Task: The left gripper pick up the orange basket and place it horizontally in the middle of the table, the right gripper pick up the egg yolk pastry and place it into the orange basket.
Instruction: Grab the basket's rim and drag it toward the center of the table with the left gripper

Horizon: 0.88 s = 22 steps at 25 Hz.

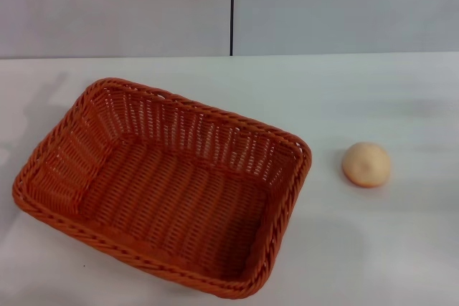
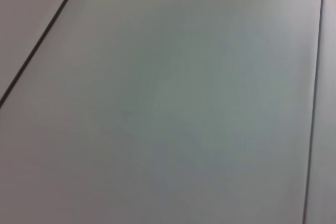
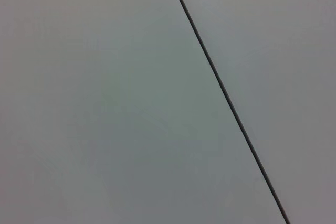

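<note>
On table [image 1: 373, 91], skewed orange basket [image 1: 143, 249]

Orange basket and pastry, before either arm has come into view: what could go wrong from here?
1. The orange basket lies askew on the table's left side, so a grasp on its sloping woven rim may slip or leave it crooked.
2. The egg yolk pastry is small, round and domed; it could roll away or get squashed.
3. Neither gripper shows in any view, and both wrist views show only blank panels, so the approach starts without a close look.
</note>
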Tool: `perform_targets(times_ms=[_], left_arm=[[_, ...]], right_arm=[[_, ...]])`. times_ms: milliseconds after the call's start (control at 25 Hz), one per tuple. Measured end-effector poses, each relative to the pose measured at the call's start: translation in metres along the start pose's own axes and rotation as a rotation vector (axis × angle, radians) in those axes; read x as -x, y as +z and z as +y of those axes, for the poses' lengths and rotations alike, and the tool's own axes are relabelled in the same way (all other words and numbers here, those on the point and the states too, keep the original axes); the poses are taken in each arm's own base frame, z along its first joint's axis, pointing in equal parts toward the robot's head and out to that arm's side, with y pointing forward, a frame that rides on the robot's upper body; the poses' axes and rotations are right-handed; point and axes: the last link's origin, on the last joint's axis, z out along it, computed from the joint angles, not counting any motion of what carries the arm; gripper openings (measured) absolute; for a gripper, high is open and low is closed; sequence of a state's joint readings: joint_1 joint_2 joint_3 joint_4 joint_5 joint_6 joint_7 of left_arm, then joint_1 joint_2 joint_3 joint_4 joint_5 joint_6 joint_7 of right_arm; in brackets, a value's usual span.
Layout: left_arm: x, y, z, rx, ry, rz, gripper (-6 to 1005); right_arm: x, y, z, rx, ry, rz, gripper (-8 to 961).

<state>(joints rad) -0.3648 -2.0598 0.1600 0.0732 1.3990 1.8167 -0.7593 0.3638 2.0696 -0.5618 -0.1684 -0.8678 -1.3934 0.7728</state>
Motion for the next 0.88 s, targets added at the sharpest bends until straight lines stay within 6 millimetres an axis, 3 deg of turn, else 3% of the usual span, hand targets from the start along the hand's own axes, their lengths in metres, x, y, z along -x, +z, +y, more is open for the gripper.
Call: perform_targets(times_ms=[560,880], left_arm=[[-0.003,0.008,0.004,0.098,-0.091,-0.033,565],[-0.025,0.031,-0.012,0.199,-0.156,-0.136,568]], right_arm=[[0.001,0.007,-0.001,-0.001,-0.009,0.009,621],[0.000,0.014,-0.001,-0.004,-0.004,0.017,622]])
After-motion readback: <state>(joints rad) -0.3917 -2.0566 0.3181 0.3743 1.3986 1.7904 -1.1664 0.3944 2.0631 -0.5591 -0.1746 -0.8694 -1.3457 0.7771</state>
